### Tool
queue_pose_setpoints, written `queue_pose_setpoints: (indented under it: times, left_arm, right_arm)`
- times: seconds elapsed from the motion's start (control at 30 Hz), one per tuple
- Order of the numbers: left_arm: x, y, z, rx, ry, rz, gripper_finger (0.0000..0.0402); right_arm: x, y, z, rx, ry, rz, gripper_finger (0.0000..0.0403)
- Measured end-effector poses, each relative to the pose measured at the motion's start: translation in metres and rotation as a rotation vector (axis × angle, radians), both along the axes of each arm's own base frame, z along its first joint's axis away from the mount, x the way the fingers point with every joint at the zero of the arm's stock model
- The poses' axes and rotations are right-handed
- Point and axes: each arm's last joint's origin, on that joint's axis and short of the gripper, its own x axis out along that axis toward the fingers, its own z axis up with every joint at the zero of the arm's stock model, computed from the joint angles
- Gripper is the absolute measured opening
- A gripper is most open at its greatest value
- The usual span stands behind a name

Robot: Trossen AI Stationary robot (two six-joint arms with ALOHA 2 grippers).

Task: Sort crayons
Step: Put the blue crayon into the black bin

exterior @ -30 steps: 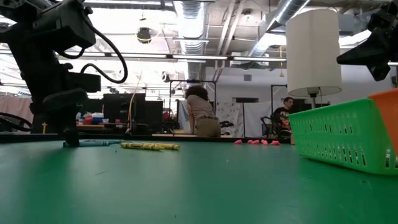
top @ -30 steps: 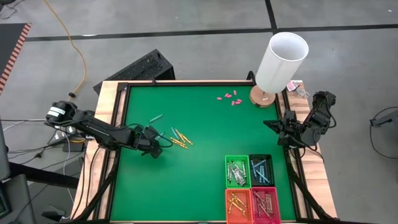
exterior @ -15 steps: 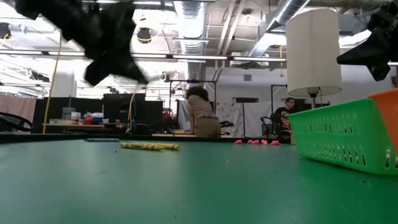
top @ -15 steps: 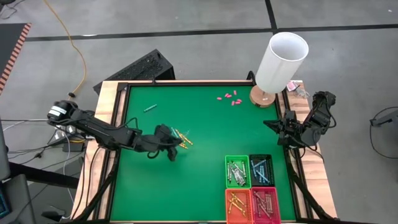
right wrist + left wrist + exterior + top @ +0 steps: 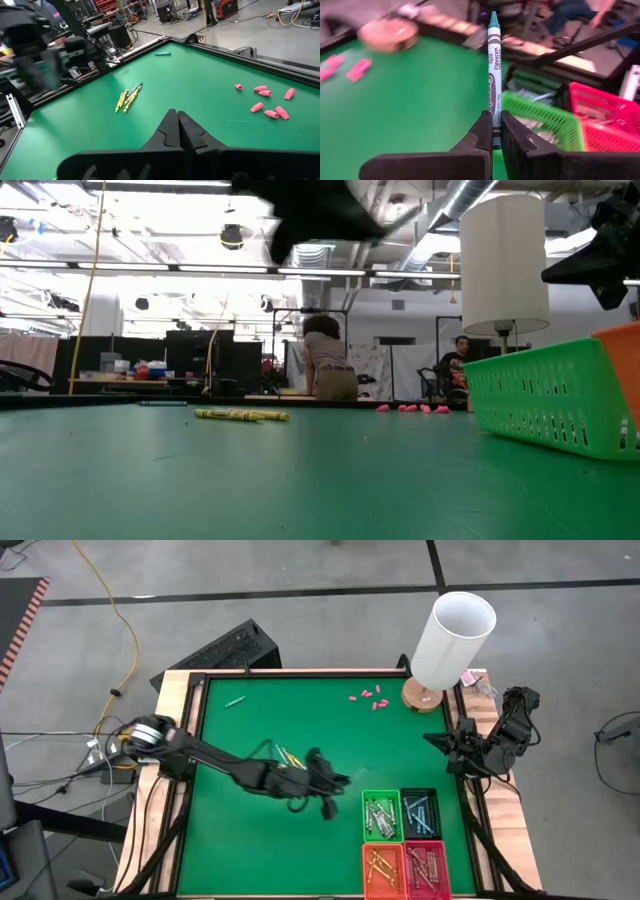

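Observation:
My left gripper (image 5: 495, 131) hangs above the green mat (image 5: 300, 830), just left of the green bin (image 5: 381, 815). It is shut on a teal crayon (image 5: 493, 75). In the low view it is only a dark blur (image 5: 320, 210) at the top. Yellow crayons (image 5: 290, 758) with a blue one among them (image 5: 137, 86) lie flat mid-mat. A single blue crayon (image 5: 235, 700) lies near the far left corner. My right gripper (image 5: 178, 129) waits shut at the table's right edge (image 5: 447, 745). My left gripper pinches the teal crayon's blunt end (image 5: 494, 134) between its two fingers. The crayon sticks straight out ahead along the fingers, its pointed tip (image 5: 493, 16) away from the gripper and toward the bins. It is lifted clear of the mat.
Four bins stand at the near right: green, black (image 5: 420, 813), orange (image 5: 383, 868) and red (image 5: 427, 868), each with crayons inside. Pink stubby pieces (image 5: 368, 697) lie at the far edge beside a white lamp (image 5: 452, 635) on a wooden base.
My left gripper has risen from the mat's left side and swung toward the right, up to the green bin, tipping from pointing down to nearly level, with the teal crayon in its fingers. The single blue crayon on the mat has slid toward the far left corner.

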Motion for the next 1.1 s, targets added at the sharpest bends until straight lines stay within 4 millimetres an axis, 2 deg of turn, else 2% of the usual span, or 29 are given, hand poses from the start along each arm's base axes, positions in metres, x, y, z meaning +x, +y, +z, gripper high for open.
queue_pose_setpoints:
  times: [0.17,0.3,0.53,0.83,1.1]
  left_arm:
    - [0.054,-0.014,0.007,0.075,-0.035,-0.095,0.0002]
    - [0.088,-0.020,0.010,0.089,-0.068,-0.187,0.0002]
    - [0.137,-0.023,-0.009,0.056,-0.089,-0.295,0.0002]
    - [0.175,-0.025,-0.041,0.051,-0.095,-0.312,0.0002]
    - [0.181,-0.022,-0.051,0.074,-0.087,-0.305,0.0006]
  right_arm:
    - [0.000,0.000,0.000,0.000,0.001,0.001,0.0000]
    - [0.000,0.000,0.000,0.001,0.001,0.001,0.0000]
    - [0.000,0.000,0.000,0.000,0.001,0.002,0.0000]
    - [0.000,0.000,0.000,-0.002,0.003,0.002,0.0000]
    - [0.000,0.000,0.000,-0.003,0.004,0.002,0.0000]
